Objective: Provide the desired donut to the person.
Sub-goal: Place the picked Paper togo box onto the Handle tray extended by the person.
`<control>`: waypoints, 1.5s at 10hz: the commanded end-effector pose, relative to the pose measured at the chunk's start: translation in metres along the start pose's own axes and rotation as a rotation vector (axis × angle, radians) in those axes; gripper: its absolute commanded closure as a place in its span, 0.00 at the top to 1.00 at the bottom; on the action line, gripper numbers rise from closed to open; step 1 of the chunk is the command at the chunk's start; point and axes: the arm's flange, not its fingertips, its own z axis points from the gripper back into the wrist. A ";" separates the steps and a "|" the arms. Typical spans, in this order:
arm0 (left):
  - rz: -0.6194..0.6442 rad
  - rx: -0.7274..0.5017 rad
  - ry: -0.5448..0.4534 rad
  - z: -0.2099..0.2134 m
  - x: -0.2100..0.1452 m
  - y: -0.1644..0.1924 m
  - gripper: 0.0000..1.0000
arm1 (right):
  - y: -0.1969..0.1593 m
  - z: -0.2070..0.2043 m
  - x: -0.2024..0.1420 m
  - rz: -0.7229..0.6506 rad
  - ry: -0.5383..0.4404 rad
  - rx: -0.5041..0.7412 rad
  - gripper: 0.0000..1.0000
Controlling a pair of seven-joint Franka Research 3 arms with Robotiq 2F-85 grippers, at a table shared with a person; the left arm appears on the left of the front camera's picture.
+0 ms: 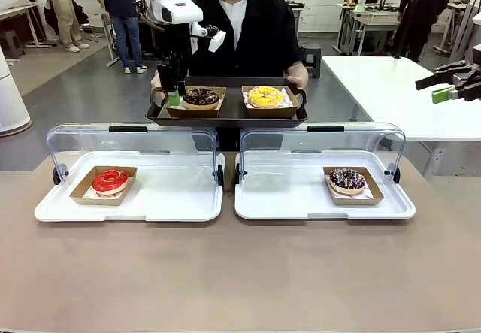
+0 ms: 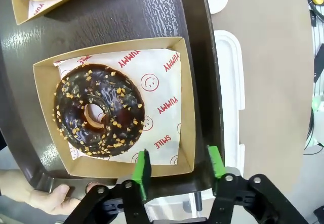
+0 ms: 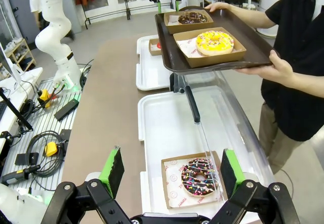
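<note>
The person (image 1: 248, 28) in a black shirt holds a dark brown tray (image 1: 225, 115) over the far edge of the table. On it sit a chocolate donut with nut bits (image 1: 201, 97) and a yellow sprinkled donut (image 1: 265, 96), each in a cardboard box. My left gripper (image 1: 172, 92) hangs open at the tray's left end. In the left wrist view its green pads (image 2: 142, 171) straddle the near corner of the chocolate donut's box (image 2: 182, 113), not closed on it. My right gripper (image 1: 427, 90) is open, off to the right in the air.
Two white trays with raised clear lids lie on the table. The left tray (image 1: 173, 198) holds a red glazed donut (image 1: 110, 181), the right tray (image 1: 285, 198) a chocolate sprinkled donut (image 1: 346, 180). The person's hand (image 2: 40, 196) grips the brown tray's end near my left fingers.
</note>
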 end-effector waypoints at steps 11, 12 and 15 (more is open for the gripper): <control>-0.065 0.033 -0.336 0.047 -0.087 -0.073 1.00 | 0.000 -0.001 0.001 -0.006 0.001 -0.003 1.00; -0.060 0.040 -0.430 0.050 -0.113 -0.087 1.00 | 0.000 -0.001 0.001 -0.006 0.001 -0.003 1.00; 0.066 0.094 -0.755 0.039 -0.208 -0.128 1.00 | 0.000 -0.001 0.001 -0.006 0.001 -0.003 1.00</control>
